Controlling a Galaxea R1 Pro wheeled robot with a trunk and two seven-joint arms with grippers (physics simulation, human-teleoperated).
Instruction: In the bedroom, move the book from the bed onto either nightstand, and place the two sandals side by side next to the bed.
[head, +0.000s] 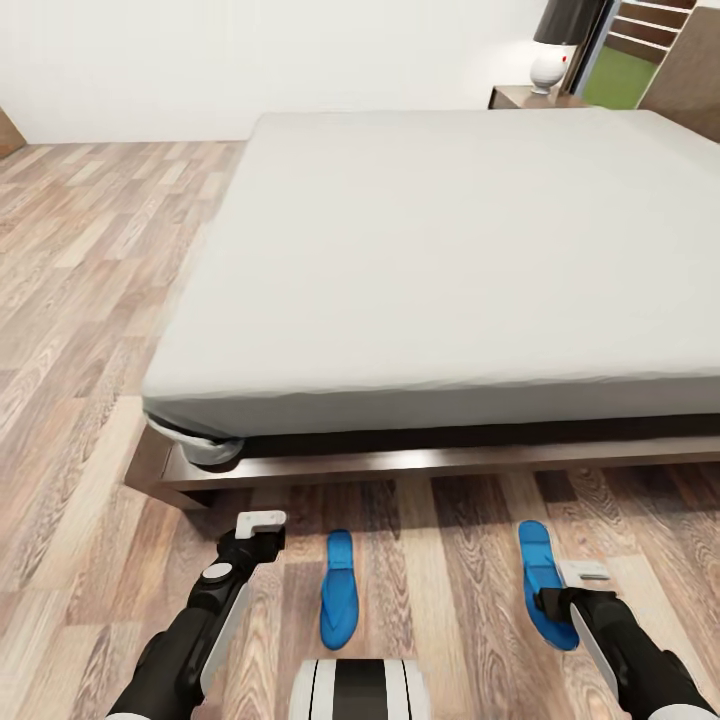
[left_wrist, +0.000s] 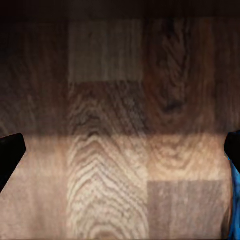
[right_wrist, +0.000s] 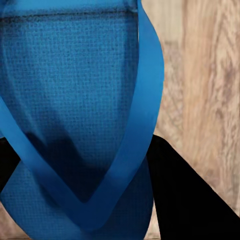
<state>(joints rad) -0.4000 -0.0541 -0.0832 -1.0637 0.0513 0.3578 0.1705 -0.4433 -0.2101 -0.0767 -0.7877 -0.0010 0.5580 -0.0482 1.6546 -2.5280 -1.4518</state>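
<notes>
Two blue sandals are in front of the bed (head: 450, 260), apart from each other: the left sandal (head: 337, 590) on the wood floor and the right sandal (head: 540, 570) held off it. My left gripper (head: 262, 522) hangs open just left of the left sandal, a sliver of which (left_wrist: 235, 200) shows beside one finger (left_wrist: 10, 152). My right gripper (head: 567, 592) holds the right sandal (right_wrist: 75, 100), its dark fingers (right_wrist: 190, 195) pressed against the sandal's sides by the strap. The book is out of view. A nightstand (head: 520, 97) stands beyond the bed's far corner.
The bed's dark wooden frame (head: 400, 462) juts out low over the floor just ahead of both grippers. A lamp (head: 555, 45) stands on the nightstand. Open plank floor (head: 80, 300) stretches along the bed's left side. My own base (head: 360, 690) sits between the arms.
</notes>
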